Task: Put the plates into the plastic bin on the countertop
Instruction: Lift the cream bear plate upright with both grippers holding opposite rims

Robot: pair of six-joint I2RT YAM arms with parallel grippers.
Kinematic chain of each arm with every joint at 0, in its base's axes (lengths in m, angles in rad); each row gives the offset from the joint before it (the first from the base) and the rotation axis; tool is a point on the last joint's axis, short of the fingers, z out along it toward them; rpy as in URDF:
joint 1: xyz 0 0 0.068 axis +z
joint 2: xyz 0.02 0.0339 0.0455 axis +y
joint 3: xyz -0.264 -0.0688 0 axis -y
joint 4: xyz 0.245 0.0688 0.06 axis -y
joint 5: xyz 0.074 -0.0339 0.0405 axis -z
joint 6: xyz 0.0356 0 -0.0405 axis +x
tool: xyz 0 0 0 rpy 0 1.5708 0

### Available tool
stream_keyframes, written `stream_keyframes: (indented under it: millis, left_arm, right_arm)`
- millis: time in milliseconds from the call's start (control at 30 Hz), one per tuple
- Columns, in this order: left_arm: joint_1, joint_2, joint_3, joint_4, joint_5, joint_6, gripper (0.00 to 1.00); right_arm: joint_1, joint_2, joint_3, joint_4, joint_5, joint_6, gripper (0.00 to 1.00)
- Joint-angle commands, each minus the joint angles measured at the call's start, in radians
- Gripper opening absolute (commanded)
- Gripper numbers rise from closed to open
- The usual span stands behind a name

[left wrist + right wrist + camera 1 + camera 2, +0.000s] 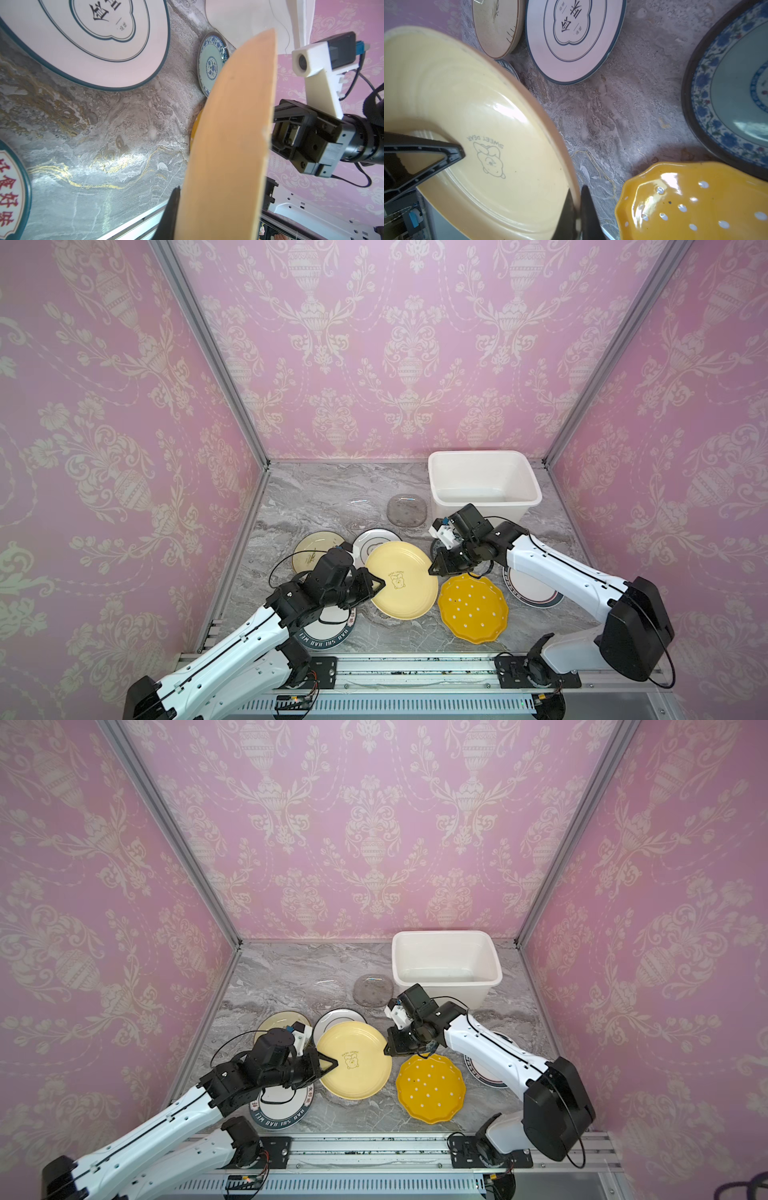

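A pale yellow plate (401, 578) (353, 1058) with a bear drawing hangs tilted above the countertop (316, 497), held at two opposite rims. My left gripper (376, 585) (328, 1064) is shut on its left rim; one finger (172, 207) lies against the underside and the other rests on the plate's face (425, 158). My right gripper (432, 570) (577, 193) is shut on the right rim. The white plastic bin (486, 502) stands at the back right, nothing visible inside it.
On the countertop lie a scalloped yellow dotted plate (473, 608), a cream plate (313, 549), white dark-rimmed lettered plates (374, 539) (332, 630) (532, 589), a teal patterned plate (726, 93) and two glass plates (359, 512) (407, 509). An aluminium rail (415, 672) runs along the front.
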Motion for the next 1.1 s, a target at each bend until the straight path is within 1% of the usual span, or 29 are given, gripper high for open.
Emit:
stream_keyframes:
  millis: [0,133,267,300,367,400,600,700,767,867,933,1000,1067]
  left_arm:
    - [-0.007,0.005,0.013,0.038,-0.061,-0.065,0.0]
    - [-0.007,0.015,0.025,0.153,-0.049,-0.13,0.0]
    - [-0.007,0.052,0.078,0.245,-0.029,-0.161,0.0]
    - [-0.007,0.068,0.095,0.255,-0.024,-0.161,0.0]
    - [-0.006,0.103,0.115,0.28,-0.008,-0.163,0.0]
    - [-0.006,0.12,0.154,0.299,0.0,-0.164,0.0]
    - [-0.007,0.217,0.217,0.408,0.03,-0.189,0.0]
    - [-0.007,0.255,0.246,0.419,0.049,-0.187,0.0]
    - [-0.007,0.274,0.256,0.419,0.063,-0.187,0.0]
    - [-0.007,0.278,0.25,0.418,0.067,-0.188,0.0]
    - [-0.007,0.275,0.246,0.41,0.063,-0.189,0.0]
    - [-0.007,0.273,0.243,0.408,0.064,-0.19,0.0]
    - [-0.007,0.272,0.241,0.405,0.061,-0.188,0.0]
  right_arm:
    - [-0.016,-0.069,0.002,0.052,-0.084,0.046,0.2]
    - [-0.053,-0.129,-0.028,0.11,-0.127,0.091,0.36]
    - [-0.089,-0.188,-0.049,0.165,-0.181,0.128,0.44]
    - [-0.097,-0.198,-0.051,0.174,-0.196,0.128,0.44]
    - [-0.113,-0.215,-0.054,0.2,-0.23,0.178,0.44]
    - [-0.119,-0.221,-0.055,0.213,-0.244,0.187,0.45]
    - [-0.164,-0.25,-0.084,0.308,-0.308,0.273,0.44]
    - [-0.19,-0.275,-0.101,0.366,-0.323,0.327,0.39]
    - [-0.207,-0.29,-0.109,0.413,-0.334,0.366,0.32]
    - [-0.226,-0.302,-0.108,0.442,-0.34,0.397,0.27]
    - [-0.237,-0.31,-0.101,0.431,-0.334,0.397,0.29]
    - [-0.25,-0.32,-0.102,0.424,-0.327,0.403,0.32]
    - [-0.264,-0.327,-0.104,0.43,-0.324,0.415,0.32]
